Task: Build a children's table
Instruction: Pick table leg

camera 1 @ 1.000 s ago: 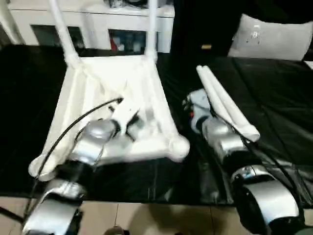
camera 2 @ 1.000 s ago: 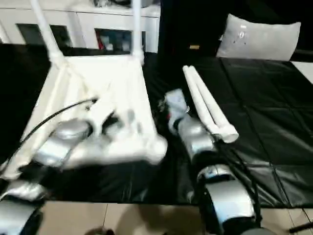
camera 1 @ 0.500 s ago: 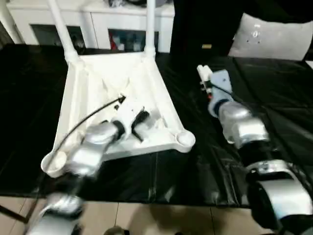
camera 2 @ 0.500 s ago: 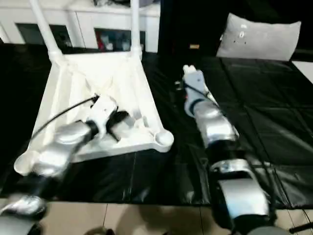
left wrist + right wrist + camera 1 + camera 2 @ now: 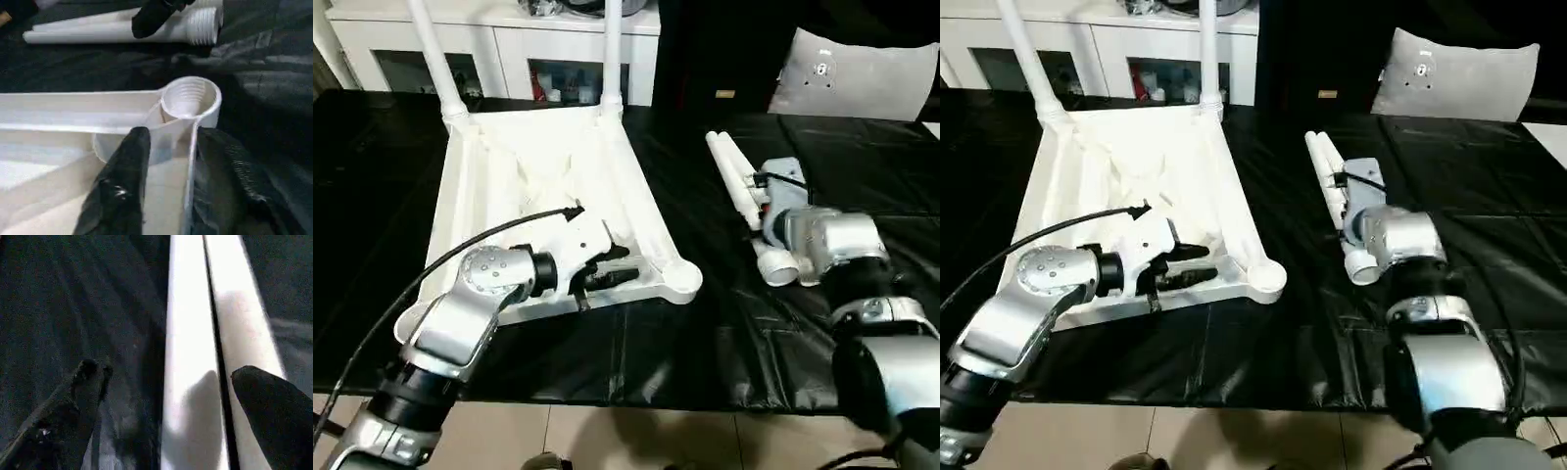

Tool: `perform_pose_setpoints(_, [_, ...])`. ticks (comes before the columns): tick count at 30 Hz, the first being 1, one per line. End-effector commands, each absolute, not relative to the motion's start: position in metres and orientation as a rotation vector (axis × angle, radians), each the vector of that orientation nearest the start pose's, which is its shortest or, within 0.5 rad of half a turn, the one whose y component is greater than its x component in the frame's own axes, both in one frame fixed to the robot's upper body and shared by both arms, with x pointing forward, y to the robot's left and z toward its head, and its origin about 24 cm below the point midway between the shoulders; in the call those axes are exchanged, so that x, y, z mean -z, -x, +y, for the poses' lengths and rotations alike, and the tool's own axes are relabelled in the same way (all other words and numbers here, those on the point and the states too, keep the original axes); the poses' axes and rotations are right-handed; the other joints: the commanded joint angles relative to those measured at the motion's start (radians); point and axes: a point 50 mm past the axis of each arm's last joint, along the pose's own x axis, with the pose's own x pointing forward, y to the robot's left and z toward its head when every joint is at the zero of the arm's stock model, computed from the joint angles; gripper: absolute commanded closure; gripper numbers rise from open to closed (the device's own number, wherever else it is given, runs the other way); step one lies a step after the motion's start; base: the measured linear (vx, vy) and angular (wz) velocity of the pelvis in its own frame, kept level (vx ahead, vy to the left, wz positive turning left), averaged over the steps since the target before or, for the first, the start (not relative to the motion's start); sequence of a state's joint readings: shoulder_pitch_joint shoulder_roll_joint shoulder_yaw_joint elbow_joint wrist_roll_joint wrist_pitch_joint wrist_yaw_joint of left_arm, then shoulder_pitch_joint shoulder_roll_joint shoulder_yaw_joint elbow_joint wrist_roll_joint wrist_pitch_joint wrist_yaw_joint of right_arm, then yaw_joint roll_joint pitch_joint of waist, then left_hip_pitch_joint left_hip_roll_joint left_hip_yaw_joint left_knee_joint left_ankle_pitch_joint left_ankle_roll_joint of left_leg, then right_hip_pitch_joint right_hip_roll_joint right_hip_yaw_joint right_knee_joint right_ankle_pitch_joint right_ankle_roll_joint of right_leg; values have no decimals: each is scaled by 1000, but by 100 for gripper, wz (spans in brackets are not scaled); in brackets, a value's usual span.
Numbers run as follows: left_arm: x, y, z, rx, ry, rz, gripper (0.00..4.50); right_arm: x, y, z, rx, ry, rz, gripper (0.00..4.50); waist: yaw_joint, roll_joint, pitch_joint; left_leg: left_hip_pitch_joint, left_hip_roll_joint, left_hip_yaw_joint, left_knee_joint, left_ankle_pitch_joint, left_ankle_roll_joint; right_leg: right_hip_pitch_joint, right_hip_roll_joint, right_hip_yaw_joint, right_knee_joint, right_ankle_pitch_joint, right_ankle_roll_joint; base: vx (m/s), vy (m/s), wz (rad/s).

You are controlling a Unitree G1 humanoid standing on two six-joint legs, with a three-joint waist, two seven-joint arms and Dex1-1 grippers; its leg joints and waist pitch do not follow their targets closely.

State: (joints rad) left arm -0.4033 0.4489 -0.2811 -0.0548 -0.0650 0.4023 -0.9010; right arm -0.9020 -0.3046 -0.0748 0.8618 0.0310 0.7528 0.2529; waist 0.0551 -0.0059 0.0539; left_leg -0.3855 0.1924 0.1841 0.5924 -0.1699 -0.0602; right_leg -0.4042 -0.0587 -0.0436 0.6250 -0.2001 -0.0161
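The children's table top (image 5: 538, 166) lies upside down on the black cover. Two white legs (image 5: 431, 49) (image 5: 613, 49) stand screwed into its far corners. My left gripper (image 5: 173, 137) is open at the near rim, one black finger (image 5: 122, 186) inside the rim wall and the other outside, just short of the empty near-right socket (image 5: 188, 100). Two loose legs (image 5: 734, 176) lie side by side to the right of the top. My right gripper (image 5: 181, 391) hangs open over them, one finger left of the pair (image 5: 186, 308) and the other over the right-hand leg.
A white cabinet (image 5: 509, 39) with glass doors stands behind the table top. A pale cushion (image 5: 862, 73) leans at the back right. The black cover (image 5: 607, 362) ends at the near edge, with light floor (image 5: 607, 431) below.
My left gripper has gone from shut to open at the near rim. My right gripper has moved right, from beside the loose legs to over them, staying open.
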Motion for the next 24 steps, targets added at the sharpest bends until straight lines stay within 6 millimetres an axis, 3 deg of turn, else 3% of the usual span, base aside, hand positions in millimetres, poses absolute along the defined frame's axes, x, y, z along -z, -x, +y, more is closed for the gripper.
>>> perform_pose_setpoints(1, [-103,-284,116,1133,-458,230,232,-83,-378,-197,-114,59,755,0,-1,-5,-66,21,29,-5,-59,-155,-27,49,-66,43,-69,-123,-191,0,0,0])
perform_pose_setpoints(4, [-103,-283,115,1137,-454,234,226,-80,-377,-197,-119,34,774,0,-1,-5,-67,21,29,-5,-58,-152,-27,50,-65,43,-68,-119,-195,0,0,0])
perform_pose_setpoints(6, [-103,-283,114,1137,-453,237,190,-79,-378,-197,-125,8,780,0,-1,-5,-67,22,29,-5,-57,-156,-28,49,-66,43,-69,-124,-198,0,0,0])
perform_pose_setpoints(10, [-102,-282,114,1144,-465,251,159,-77,-377,-194,-206,-36,812,0,-1,-6,-68,20,30,-5,-57,-152,-22,51,-65,41,-66,-114,-204,0,0,0])
perform_pose_setpoints(16, [-102,-281,114,1146,-468,258,104,-77,-376,-195,-254,2,841,48,2,-10,-67,20,32,-4,-55,-139,-10,50,-67,40,-65,-116,-217,0,0,0])
perform_pose_setpoints(17, [-102,-281,114,1146,-467,258,95,-77,-377,-196,-255,6,844,73,1,-15,-67,19,32,-2,-54,-135,-9,50,-66,41,-65,-117,-217,0,0,0])
perform_pose_setpoints(18, [-101,-281,113,1147,-466,259,85,-76,-376,-198,-257,11,848,80,2,-12,-67,19,32,-4,-54,-138,-10,50,-68,40,-64,-124,-220,0,0,0])
perform_pose_setpoints(19, [-101,-281,113,1147,-466,259,85,-75,-376,-199,-256,14,852,80,2,-19,-67,18,33,-3,-53,-136,-9,51,-69,41,-64,-126,-219,0,0,0])
perform_pose_setpoints(24, [-101,-281,109,1150,-459,252,33,-70,-374,-203,-250,13,868,127,3,-19,-65,19,34,-3,-53,-134,-9,49,-69,40,-63,-123,-223,0,0,0])
